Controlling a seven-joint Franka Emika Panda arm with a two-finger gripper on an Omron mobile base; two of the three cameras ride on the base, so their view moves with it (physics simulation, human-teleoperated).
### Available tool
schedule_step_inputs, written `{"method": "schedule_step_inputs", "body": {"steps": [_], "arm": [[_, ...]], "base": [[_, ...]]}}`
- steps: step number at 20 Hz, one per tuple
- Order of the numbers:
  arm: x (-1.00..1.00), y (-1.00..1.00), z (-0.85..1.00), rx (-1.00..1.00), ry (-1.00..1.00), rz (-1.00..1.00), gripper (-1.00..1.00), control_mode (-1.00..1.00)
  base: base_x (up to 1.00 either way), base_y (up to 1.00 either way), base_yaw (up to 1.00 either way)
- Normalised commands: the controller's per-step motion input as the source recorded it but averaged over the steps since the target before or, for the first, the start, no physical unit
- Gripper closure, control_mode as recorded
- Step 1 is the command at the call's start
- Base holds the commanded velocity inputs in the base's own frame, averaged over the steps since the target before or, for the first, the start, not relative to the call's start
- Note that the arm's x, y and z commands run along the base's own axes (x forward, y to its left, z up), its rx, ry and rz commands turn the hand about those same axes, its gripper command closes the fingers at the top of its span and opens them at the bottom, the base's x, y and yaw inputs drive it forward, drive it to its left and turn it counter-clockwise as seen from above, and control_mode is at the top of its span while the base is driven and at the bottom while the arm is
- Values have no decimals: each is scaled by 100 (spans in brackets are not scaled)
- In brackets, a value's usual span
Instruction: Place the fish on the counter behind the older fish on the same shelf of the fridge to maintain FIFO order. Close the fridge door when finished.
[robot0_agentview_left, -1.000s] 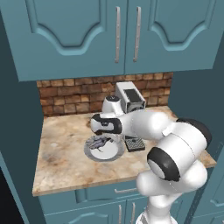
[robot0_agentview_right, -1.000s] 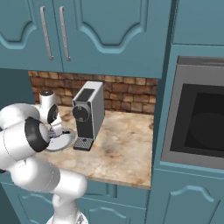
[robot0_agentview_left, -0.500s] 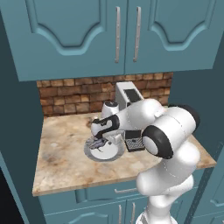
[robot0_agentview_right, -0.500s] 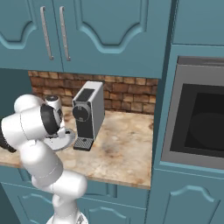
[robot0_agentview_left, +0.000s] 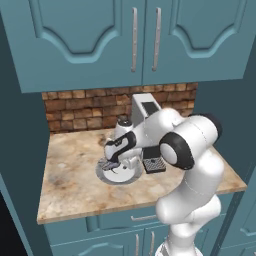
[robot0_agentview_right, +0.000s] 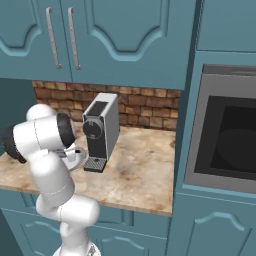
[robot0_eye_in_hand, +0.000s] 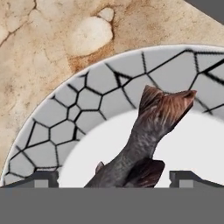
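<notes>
The fish, slim and grey with a brownish tail, lies on a round plate that has a grey cracked-pattern rim and stands on the counter. My gripper hangs open just above the plate, its two fingertips standing on either side of the fish's body and apart from it. From the left base view the gripper points down at the plate near the middle of the counter. The fridge, its door, the shelf and the older fish are out of view.
A grey coffee machine stands right behind the plate against the brick wall, its drip tray beside the plate. Teal wall cabinets hang overhead. A built-in oven is at the right.
The arm has folded, its elbow swinging up and to the right, and the hand has come down closer over the plate. The jaws have stayed open.
</notes>
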Motion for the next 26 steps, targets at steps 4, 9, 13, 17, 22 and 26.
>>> {"method": "schedule_step_inputs", "body": {"steps": [4, 9, 13, 17, 22, 26], "arm": [[0, 8, -32, 0, 5, -3, 100, -100], [0, 8, -7, 0, 11, -1, 100, -100], [-39, -1, 28, 7, -3, -6, 100, -100], [-64, -15, 96, 11, -9, -7, 100, -100], [-77, -31, 86, 12, -2, -6, 100, -100], [-100, -70, 30, 11, -2, -12, 100, -100]], "base": [[0, 0, 0], [0, 0, 0], [0, 0, 0], [0, 0, 0], [0, 0, 0], [0, 0, 0]]}}
